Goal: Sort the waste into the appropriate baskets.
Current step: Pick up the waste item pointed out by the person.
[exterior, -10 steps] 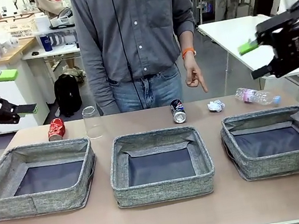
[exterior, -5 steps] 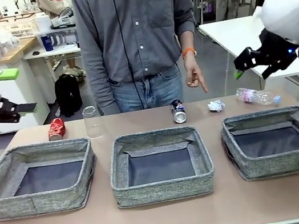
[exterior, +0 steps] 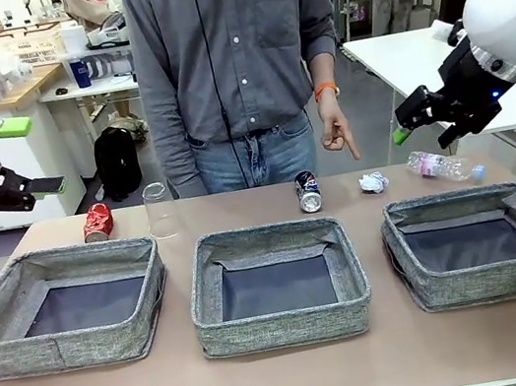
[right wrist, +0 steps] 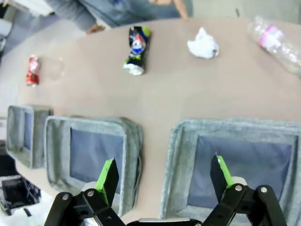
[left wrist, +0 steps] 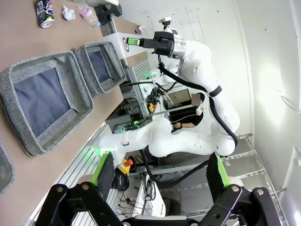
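Note:
The waste lies along the table's far edge: a red can [exterior: 96, 222], a clear cup [exterior: 158, 211], a dark blue can [exterior: 308, 191], a crumpled paper wad [exterior: 372, 182] and a clear bottle [exterior: 443, 165]. Three grey baskets stand in a row nearer me: left [exterior: 50, 260], middle [exterior: 266, 236] and right [exterior: 479, 200]. My right gripper [exterior: 424, 131] hangs open in the air above the bottle and the wad. In its wrist view the open right gripper [right wrist: 164, 176] looks down on the right basket [right wrist: 235, 126], the blue can [right wrist: 136, 51], the wad [right wrist: 203, 44] and the bottle [right wrist: 277, 40]. My left gripper [exterior: 27, 157] stays open, high off the table's left end.
A person stands at the far side, one hand [exterior: 335, 129] pointing down toward the paper wad. The left wrist view looks sideways along the table at a basket [left wrist: 19, 75], with the left gripper [left wrist: 160, 172] open. A white table [exterior: 403, 52] stands behind on the right.
My right arm has swung round, and its gripper has moved left and down toward the bottle and paper wad. The left arm and all the waste have stayed put.

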Motion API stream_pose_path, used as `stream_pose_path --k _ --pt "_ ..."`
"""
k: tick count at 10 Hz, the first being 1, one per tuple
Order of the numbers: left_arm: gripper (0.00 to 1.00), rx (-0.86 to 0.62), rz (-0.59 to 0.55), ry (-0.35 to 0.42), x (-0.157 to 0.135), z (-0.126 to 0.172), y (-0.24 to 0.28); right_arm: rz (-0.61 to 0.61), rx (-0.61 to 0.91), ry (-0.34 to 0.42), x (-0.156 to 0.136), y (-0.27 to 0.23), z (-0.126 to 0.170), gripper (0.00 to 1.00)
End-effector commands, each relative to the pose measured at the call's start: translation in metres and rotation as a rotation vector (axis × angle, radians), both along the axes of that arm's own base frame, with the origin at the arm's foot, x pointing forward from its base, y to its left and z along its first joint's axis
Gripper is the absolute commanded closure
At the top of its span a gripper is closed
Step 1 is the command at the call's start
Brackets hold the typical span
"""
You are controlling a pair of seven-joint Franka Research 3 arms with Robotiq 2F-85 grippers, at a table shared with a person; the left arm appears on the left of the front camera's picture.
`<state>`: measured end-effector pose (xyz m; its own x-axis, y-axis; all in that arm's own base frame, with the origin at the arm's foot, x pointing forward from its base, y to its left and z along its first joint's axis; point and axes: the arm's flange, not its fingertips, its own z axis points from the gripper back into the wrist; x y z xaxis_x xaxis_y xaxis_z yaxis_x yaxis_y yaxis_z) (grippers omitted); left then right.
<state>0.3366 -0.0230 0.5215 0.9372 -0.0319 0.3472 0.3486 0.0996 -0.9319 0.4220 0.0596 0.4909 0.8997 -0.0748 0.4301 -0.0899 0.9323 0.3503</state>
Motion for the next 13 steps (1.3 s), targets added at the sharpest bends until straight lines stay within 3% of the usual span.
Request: stream_pose_path --k 1,3,7,9,11,13 --pt "0.00 -0.023 -0.001 -0.021 0.001 0.001 -0.002 -0.019 0.004 -0.030 0.052 -0.005 -0.011 0.00" --pt "0.00 -0.023 -0.001 -0.021 0.001 0.001 -0.002 -0.018 -0.055 0.007 0.112 -0.004 -0.040 0.00" --pt "0.00 -0.023 -0.001 -0.021 0.001 0.001 -0.002 0.011 -0.161 0.021 0.188 -0.005 -0.109 0.00" --pt "0.00 -0.023 -0.001 -0.021 0.001 0.001 -0.002 0.062 -0.150 -0.055 0.208 -0.004 -0.146 0.00" --pt "0.00 -0.023 -0.001 -0.021 0.001 0.001 -0.002 0.081 -0.143 -0.026 0.222 -0.001 -0.173 0.00" --pt "0.00 -0.023 -0.001 -0.021 0.001 0.001 -0.002 0.081 -0.112 -0.097 0.226 0.004 -0.188 0.00"
